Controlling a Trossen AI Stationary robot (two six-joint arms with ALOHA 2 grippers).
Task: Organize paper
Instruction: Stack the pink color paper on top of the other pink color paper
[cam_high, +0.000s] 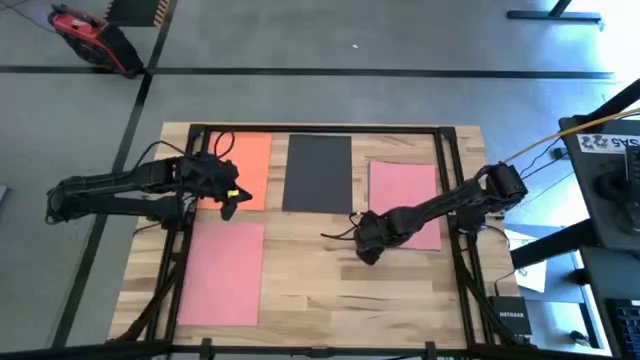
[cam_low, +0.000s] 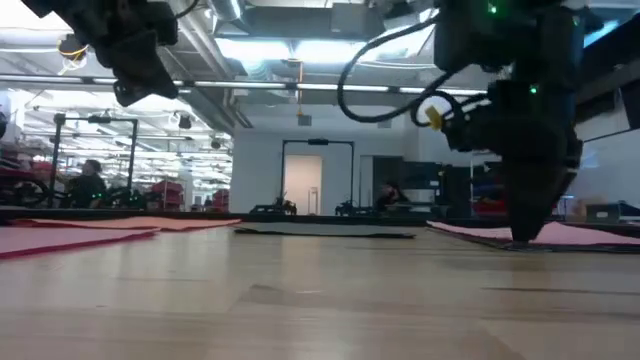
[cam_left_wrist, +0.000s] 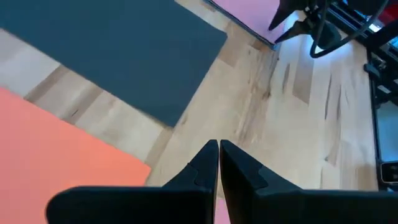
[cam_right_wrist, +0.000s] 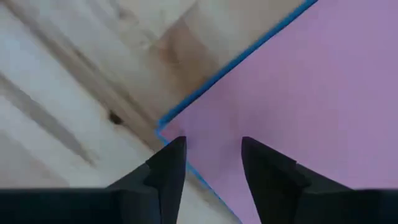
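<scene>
Your right hand (cam_right_wrist: 211, 165) is spreading slightly over the corner of the pink sheet (cam_right_wrist: 298, 93), blue edge beneath, right side of the tabletop (cam_high: 330, 270). Your left hand (cam_left_wrist: 219, 163) is hovering pressed together by the orange sheet (cam_high: 248, 165).

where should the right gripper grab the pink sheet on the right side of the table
At its near-left corner. The flat pink paper sheet lies flush on the wooden table, so only an edge offers purchase. The right gripper, open, already straddles that corner, where a blue edge peeks from beneath. Come from above, probably pinching the corner.
</scene>
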